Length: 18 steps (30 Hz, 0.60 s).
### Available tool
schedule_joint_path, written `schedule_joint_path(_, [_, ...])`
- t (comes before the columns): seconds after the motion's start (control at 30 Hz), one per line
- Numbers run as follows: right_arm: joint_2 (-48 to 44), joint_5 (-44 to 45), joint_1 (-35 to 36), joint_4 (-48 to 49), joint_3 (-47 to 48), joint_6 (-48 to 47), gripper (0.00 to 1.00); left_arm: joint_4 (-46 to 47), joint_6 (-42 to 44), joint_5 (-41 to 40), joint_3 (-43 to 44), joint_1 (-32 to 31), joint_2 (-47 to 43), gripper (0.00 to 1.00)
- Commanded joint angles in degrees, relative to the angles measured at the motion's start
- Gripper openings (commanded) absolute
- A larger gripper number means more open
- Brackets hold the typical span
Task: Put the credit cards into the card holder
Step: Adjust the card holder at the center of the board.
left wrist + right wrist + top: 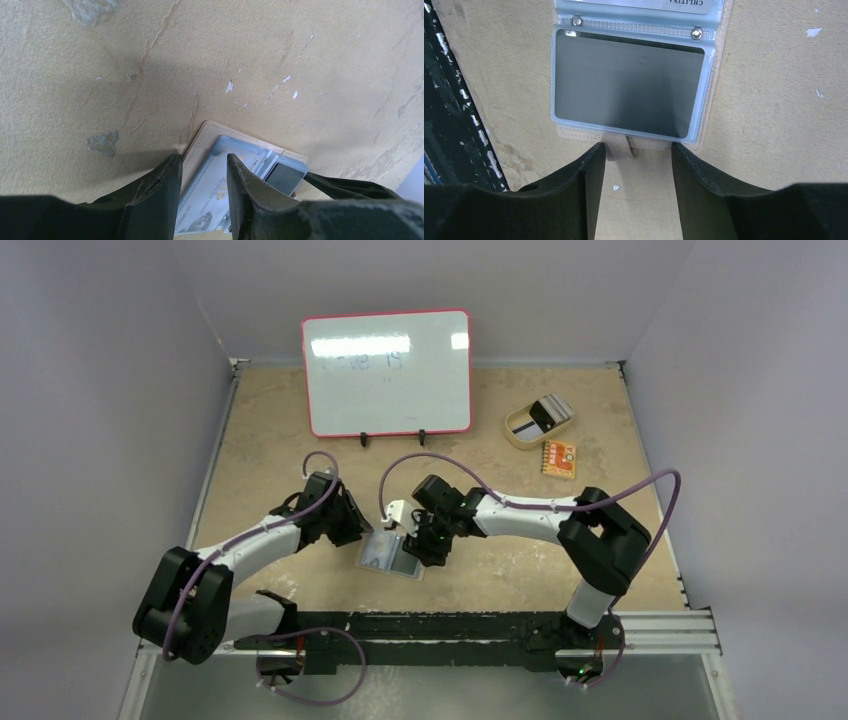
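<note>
The tan card holder [392, 554] lies open on the table between my two grippers. In the left wrist view its clear sleeve holds a light blue card [212, 195], with a dark card [286, 177] in the far sleeve. My left gripper [202, 162] is partly closed and low over the holder's left half, one finger on each side of the sleeve's edge. In the right wrist view a dark grey card [629, 82] sits in the near sleeve. My right gripper [636, 147] is open, its fingertips on either side of the holder's snap tab [630, 146]. More credit cards [548, 412] lie in the dish.
A tan oval dish [522, 436] stands at the back right with an orange patterned pad [559, 458] beside it. A red-framed whiteboard [387, 372] stands at the back centre. The black rail [454, 110] of the near edge runs close to the holder.
</note>
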Motion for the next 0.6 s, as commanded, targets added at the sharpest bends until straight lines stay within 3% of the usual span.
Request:
schedule_joint_path(0.0, [-0.63, -2.0, 0.87, -2.75, 2.42, -1.28, 0.55, 1.74, 0.35, 0.2, -0.32, 0.39, 0.47, 0.37])
schedule_joint_path(0.23, [0.14, -3.77, 2.38, -3.98, 3.98, -0.65, 0.55, 1.99, 0.38, 0.06, -0.31, 0.34, 0.6, 0.37])
schedule_joint_path(0.57, [4.9, 3.04, 3.0, -1.44, 5.27, 2.33, 0.5, 1.74, -0.47, -0.73, -0.28, 0.37, -0.07, 0.36])
